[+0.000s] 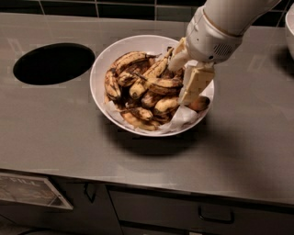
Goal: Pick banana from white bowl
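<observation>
Approach-to-grasp step; nothing lifted yet. Gripper sits low over the right side of the white bowl on the bench, fingers spread wide and holding nothing. Banana lies to the right of the pile in the bowl, just beside the lower finger. Likely next: straddle that one fruit, close, then lift clear of its neighbours and the paper lining.

1. My gripper hangs over the right side of the white bowl, hiding the rim and the bananas beneath it.
2. My arm leaves the view at the top edge.
3. The right edge cuts off another bowl, leaving only a sliver.
4. The print on the label at lower left is too blurred to read.
</observation>
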Motion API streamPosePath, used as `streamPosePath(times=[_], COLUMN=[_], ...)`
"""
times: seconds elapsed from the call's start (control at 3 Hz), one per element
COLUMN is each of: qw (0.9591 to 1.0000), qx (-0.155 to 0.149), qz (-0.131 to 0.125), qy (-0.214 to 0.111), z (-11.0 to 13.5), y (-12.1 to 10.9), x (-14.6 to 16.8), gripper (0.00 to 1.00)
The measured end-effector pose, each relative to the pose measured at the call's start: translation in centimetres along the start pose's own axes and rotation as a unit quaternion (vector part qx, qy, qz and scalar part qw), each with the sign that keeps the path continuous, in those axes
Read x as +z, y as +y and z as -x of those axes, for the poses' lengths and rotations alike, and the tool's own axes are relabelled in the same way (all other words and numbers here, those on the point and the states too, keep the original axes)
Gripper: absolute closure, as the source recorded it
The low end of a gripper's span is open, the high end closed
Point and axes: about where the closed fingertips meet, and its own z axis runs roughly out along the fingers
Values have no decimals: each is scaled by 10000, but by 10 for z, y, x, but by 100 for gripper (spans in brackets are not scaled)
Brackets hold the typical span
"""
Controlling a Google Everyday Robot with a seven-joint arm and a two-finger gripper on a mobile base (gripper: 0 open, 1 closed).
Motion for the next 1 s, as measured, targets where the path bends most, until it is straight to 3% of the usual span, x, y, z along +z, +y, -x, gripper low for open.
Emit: streamPosePath(times=[0.67, 1.0], qw=[10000, 9999], qx=[-80, -121], qz=[25, 54], qy=[-2, -14], z=[5, 7], y=[-1, -2], x=[0, 2], gripper=[37, 56])
